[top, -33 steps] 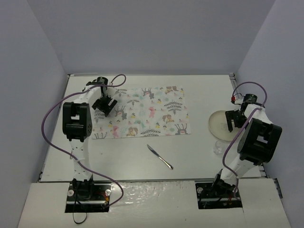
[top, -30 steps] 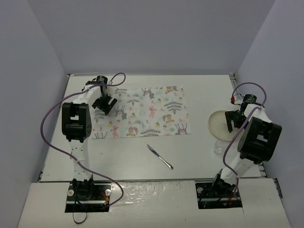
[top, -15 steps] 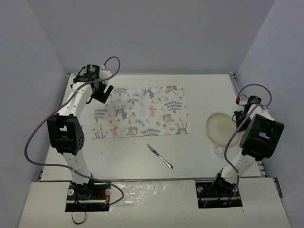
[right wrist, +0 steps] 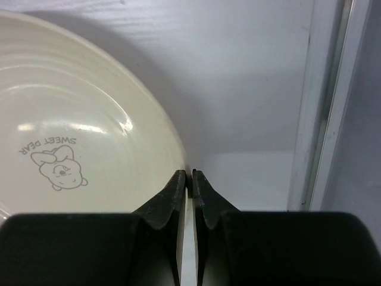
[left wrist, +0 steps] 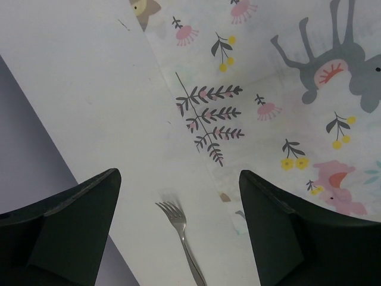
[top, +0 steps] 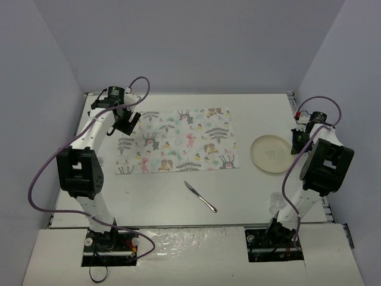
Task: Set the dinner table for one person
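The dinner table (top: 166, 190) carries a printed placemat (top: 178, 141). A cream plate (top: 271, 154) lies at its right, and my right gripper (top: 296, 143) is at the plate's right edge. In the right wrist view that gripper (right wrist: 190, 174) is shut on the rim of the plate (right wrist: 77, 137), which has a "SWEET DEAR" print. My left gripper (top: 127, 123) hangs open over the mat's far left corner. The left wrist view shows its jaws (left wrist: 178, 190) wide apart, high above a fork (left wrist: 178, 229) that lies on the bare table beside the placemat (left wrist: 286, 89).
A knife (top: 200, 196) lies diagonally on the table in front of the mat. A clear glass (top: 275, 201) stands near the right arm's base. The table's metal edge (right wrist: 324, 107) runs close to the right of the plate.
My right gripper has shut on the plate's rim, and the plate has shifted slightly left and back. The left arm has swung from over the mat's left part back to its far left corner.
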